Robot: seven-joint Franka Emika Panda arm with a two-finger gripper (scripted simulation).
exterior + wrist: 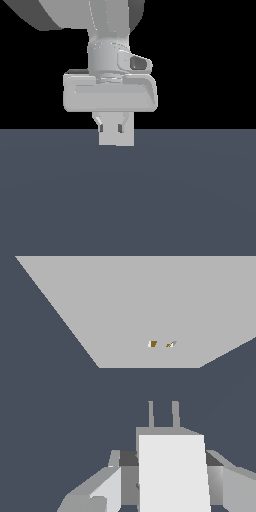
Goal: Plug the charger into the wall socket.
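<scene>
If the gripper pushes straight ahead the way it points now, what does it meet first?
Probably the flat off-white square wall socket plate: the held off-white box-shaped charger's prongs aim just beside its orange holes. Depth is unclear.

You see the arm (107, 47) coming down from the top of the exterior view, its gripper (116, 131) pointing down over the flat grey-blue floor (128, 200). Between the fingers (101, 127) sits the charger (116, 139), a pale block; the jaws are closed against its sides. Behind is plain black.

Exterior view faces the claw (116, 131) closely; wrist view looks past it, sharing the charger (172, 471).
</scene>
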